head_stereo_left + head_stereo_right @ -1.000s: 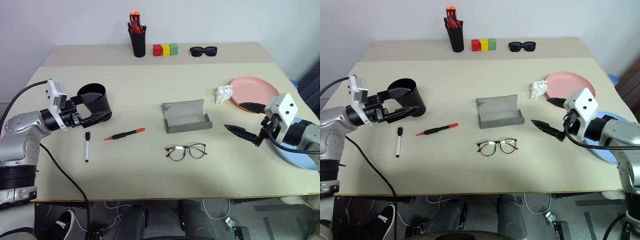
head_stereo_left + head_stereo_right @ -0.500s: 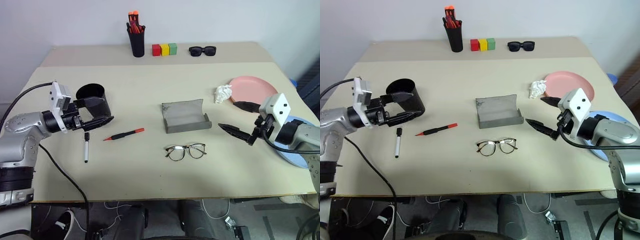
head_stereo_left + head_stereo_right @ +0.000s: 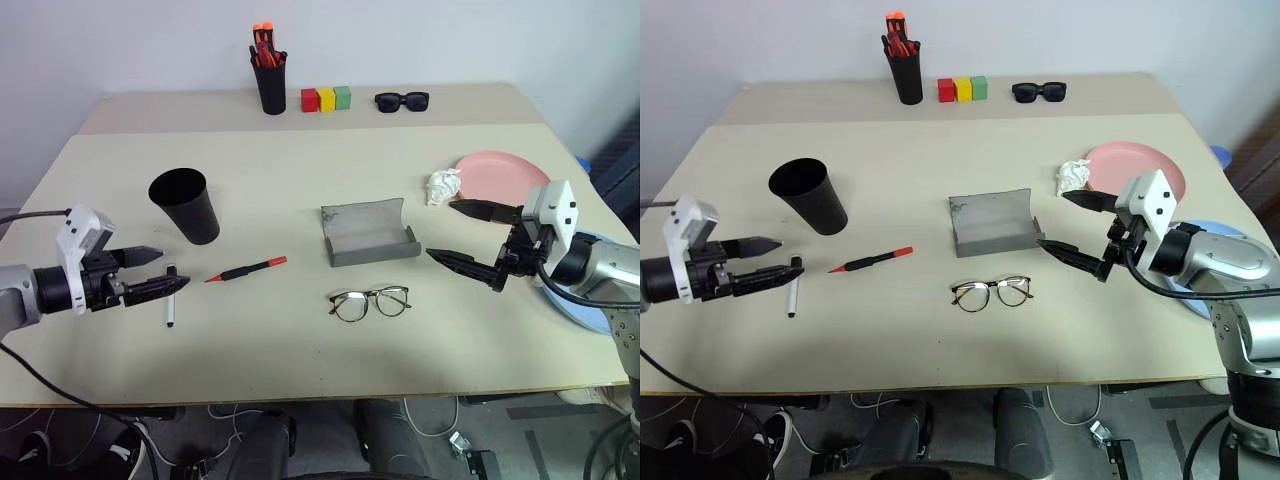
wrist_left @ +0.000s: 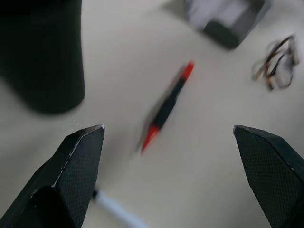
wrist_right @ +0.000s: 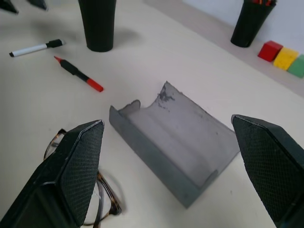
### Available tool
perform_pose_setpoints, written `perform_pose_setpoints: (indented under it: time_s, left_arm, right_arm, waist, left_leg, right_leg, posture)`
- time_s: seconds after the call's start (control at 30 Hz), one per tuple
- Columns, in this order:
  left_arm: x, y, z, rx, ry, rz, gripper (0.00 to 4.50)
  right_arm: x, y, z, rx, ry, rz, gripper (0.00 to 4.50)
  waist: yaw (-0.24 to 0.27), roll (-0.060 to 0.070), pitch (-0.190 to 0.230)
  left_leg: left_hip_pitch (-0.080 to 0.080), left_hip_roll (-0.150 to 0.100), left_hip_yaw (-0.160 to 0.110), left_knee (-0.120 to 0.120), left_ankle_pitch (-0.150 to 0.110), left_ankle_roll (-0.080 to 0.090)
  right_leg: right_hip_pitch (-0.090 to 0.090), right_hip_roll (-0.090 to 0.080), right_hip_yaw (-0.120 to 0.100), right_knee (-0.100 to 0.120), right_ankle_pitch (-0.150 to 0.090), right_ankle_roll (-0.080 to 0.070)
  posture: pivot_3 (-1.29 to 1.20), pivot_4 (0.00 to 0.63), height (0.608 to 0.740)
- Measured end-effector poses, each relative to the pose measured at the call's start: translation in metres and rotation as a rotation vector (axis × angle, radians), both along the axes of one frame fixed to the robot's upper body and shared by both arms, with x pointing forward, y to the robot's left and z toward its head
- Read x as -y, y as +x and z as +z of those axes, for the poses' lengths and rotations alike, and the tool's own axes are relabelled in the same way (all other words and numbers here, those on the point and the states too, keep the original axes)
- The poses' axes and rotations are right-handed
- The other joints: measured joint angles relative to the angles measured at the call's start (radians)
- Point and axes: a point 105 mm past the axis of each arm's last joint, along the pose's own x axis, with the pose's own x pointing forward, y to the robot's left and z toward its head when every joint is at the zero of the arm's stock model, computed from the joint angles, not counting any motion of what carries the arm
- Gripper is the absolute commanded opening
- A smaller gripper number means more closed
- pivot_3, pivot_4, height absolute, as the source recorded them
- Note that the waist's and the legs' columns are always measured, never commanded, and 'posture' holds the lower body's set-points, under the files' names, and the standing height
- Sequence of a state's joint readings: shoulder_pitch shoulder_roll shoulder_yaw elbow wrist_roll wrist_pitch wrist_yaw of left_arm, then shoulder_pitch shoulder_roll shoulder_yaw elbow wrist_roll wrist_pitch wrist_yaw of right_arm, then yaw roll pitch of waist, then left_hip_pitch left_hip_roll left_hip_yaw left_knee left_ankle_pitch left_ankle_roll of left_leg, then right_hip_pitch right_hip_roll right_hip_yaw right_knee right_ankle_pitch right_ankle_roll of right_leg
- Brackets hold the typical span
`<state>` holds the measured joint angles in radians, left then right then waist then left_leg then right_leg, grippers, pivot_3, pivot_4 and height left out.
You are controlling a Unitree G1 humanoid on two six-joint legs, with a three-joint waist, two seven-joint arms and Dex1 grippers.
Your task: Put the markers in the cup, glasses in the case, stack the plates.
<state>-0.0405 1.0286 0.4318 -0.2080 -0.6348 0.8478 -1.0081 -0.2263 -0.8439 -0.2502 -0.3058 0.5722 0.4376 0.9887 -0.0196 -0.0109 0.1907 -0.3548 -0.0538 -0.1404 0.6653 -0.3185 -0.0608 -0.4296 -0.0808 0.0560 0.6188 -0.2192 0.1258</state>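
The black cup [image 3: 186, 205] stands upright on the table's left side, with nothing gripping it. My left gripper [image 3: 166, 268] hangs open in front of it and further left, fingertips just above the cap end of the black and white marker [image 3: 170, 303]. The red marker [image 3: 247, 269] lies to the right of that. The grey case [image 3: 368, 232] lies open at the centre, the wire-rimmed glasses [image 3: 370, 302] in front of it. My right gripper [image 3: 444, 231] is open just right of the case, holding nothing. The pink plate [image 3: 505, 178] sits far right; the blue plate [image 3: 592, 300] is partly hidden by my right arm.
A crumpled white paper ball [image 3: 444, 187] lies at the pink plate's left edge. Along the back stand a black pen holder [image 3: 268, 88] with orange-red pens, three coloured blocks [image 3: 322, 98] and black sunglasses [image 3: 402, 101].
My left gripper let go of the cup, which now stands upright, and drew back left and down to the black marker. My right gripper edged left toward the case.
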Motion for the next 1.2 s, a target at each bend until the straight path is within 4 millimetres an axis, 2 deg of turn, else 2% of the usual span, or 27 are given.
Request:
perform_pose_setpoints:
  time_s: [0.2, 0.33, 0.5, 0.6, 0.7, 1.0, 1.2]
  left_arm:
    - [-0.039, 0.006, -0.019, 0.018, 0.158, 0.310, 4.50]
    - [-0.047, 0.013, -0.029, -0.005, 0.131, 0.462, 4.50]
    - [-0.040, 0.019, -0.040, -0.065, 0.107, 0.541, 4.50]
    - [-0.029, 0.019, -0.041, -0.099, 0.090, 0.515, 4.50]
    - [-0.027, 0.017, -0.042, -0.137, 0.088, 0.524, 4.50]
    - [-0.005, 0.040, -0.038, -0.164, -0.004, 0.584, 4.50]
    - [0.001, 0.040, -0.045, -0.225, 0.032, 0.591, 4.50]
  right_arm:
    - [-0.002, 0.004, -0.005, -0.029, 0.003, 0.018, 4.38]
    - [-0.004, 0.005, -0.008, -0.040, -0.005, 0.029, 4.38]
    - [-0.008, 0.006, -0.006, -0.035, -0.009, 0.044, 4.38]
    - [-0.008, 0.006, -0.006, -0.036, -0.009, 0.044, 4.38]
    - [-0.008, 0.007, -0.006, -0.036, -0.011, 0.042, 4.38]
    - [-0.006, 0.008, -0.006, -0.032, -0.015, 0.022, 4.38]
    - [-0.006, 0.009, -0.006, -0.029, -0.015, 0.012, 4.38]
  waist:
    - [0.005, 0.000, 0.000]
    - [0.008, 0.000, 0.000]
    - [0.003, 0.000, 0.000]
    - [0.003, 0.000, 0.000]
    - [0.004, 0.000, 0.000]
    - [0.006, -0.001, 0.000]
    - [0.003, -0.001, 0.000]
  left_leg:
    - [0.000, 0.000, 0.000, 0.000, 0.000, 0.000]
    - [0.000, 0.000, 0.000, 0.000, 0.000, 0.000]
    - [0.000, 0.000, 0.000, 0.000, 0.000, 0.000]
    - [0.000, 0.000, 0.000, 0.000, 0.000, 0.000]
    - [0.000, 0.000, 0.000, 0.000, 0.000, 0.000]
    - [0.000, -0.001, -0.001, 0.001, 0.000, -0.001]
    - [0.000, -0.001, -0.001, 0.000, 0.000, -0.001]
  right_leg:
    - [0.000, 0.000, 0.000, 0.000, 0.000, 0.000]
    - [0.000, 0.000, 0.000, 0.000, 0.000, 0.000]
    - [0.000, 0.000, 0.000, 0.000, 0.000, 0.000]
    - [0.000, -0.001, 0.000, 0.000, 0.000, 0.000]
    - [0.000, 0.000, 0.000, 0.001, 0.000, 0.000]
    - [0.000, -0.001, 0.000, 0.001, 0.000, 0.000]
    - [-0.001, -0.001, 0.000, 0.001, 0.000, 0.000]
  posture:
    - [0.00, 0.150, 0.740]
    - [0.00, 0.150, 0.740]
    - [0.00, 0.150, 0.740]
    - [0.00, 0.150, 0.740]
    - [0.00, 0.150, 0.740]
    - [0.00, 0.150, 0.740]
    - [0.00, 0.150, 0.740]
